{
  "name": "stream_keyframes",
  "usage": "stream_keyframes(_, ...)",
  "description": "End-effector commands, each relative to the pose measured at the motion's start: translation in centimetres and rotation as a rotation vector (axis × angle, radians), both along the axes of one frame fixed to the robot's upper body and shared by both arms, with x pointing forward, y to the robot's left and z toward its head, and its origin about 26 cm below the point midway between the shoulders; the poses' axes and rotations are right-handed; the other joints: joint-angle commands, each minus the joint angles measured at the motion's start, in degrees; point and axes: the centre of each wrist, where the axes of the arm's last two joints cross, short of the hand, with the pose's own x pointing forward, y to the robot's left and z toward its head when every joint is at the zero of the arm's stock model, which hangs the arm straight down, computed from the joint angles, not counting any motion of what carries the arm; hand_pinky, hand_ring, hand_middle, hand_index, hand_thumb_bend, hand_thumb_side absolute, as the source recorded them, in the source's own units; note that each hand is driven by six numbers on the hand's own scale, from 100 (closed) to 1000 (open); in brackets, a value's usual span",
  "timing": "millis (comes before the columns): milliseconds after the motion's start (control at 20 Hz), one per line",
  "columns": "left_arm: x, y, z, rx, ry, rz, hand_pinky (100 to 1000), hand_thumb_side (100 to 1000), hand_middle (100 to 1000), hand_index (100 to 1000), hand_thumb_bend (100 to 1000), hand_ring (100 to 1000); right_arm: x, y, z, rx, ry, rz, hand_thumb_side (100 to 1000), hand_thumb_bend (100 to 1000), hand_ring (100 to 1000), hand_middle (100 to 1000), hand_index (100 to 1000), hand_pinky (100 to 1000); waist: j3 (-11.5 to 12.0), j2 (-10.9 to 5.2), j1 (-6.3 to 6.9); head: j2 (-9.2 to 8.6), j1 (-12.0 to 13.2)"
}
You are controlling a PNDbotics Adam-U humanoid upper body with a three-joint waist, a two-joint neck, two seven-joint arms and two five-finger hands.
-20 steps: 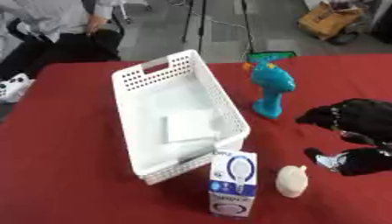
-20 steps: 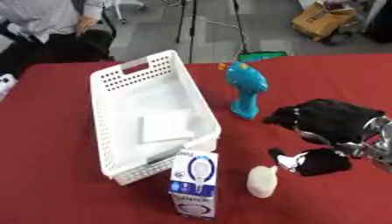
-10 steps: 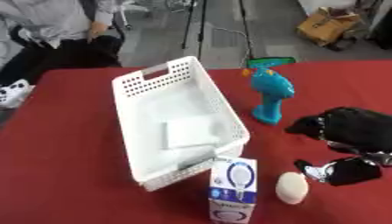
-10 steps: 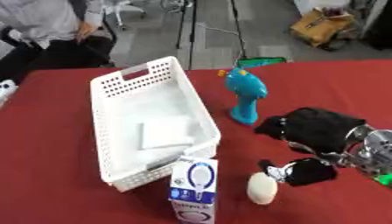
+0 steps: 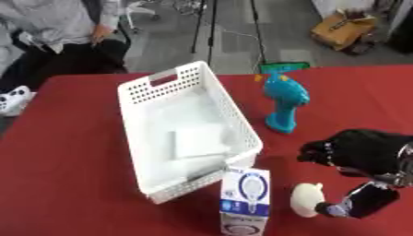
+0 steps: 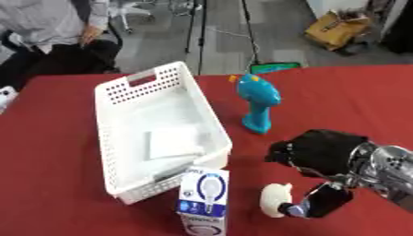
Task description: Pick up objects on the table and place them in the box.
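One pale round object [image 6: 275, 198] on table, touching right robot hand [image 6: 322, 154], fingers curled beside it

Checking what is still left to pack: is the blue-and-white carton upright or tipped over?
Upright. The carton stands on its base on the red table, just outside the white basket at its near corner, beside a small white object.

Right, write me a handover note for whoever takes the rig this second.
Right robot hand: low at the table's right side, one finger touching a cream, bulb-shaped object but not closed on it.
Left robot hand: not in view.
White basket: centre-left on the red table, holding only a flat white sheet.
Outside it: the cream object, a blue-and-white carton standing at the basket's near corner, a teal spray-type tool upright to its right.
Done: none of these three is in the basket.
Left: all three.
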Motion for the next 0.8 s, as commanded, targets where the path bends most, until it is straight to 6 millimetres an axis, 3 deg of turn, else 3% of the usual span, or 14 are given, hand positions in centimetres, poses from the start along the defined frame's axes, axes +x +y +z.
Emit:
stream_keyframes(50,-0.14,-0.12,0.7,0.006,-0.025,-0.01,683,1000,725,818,100,734,-0.1,0.09,0.61,-0.065,0.0,0.011,775,514,726,953,1000,658,0.04,-0.7,0.35,-0.41,-0.03)
stream_keyframes(400,-0.14,-0.16,0.69,0.003,-0.025,-0.013,681,1000,719,815,100,732,-0.07,0.33,0.45,-0.094,0.037,0.015,808,512,713,949,1000,645,0.11,-0.55,0.4,-0.47,0.05)
stream_keyframes(800,-0.15,-0.25,0.63,-0.002,-0.022,-0.017,680,1000,713,811,100,732,0.05,0.96,0.32,-0.043,0.067,0.019,835,438,649,900,1000,588,0.37,-0.37,0.43,-0.67,0.06)
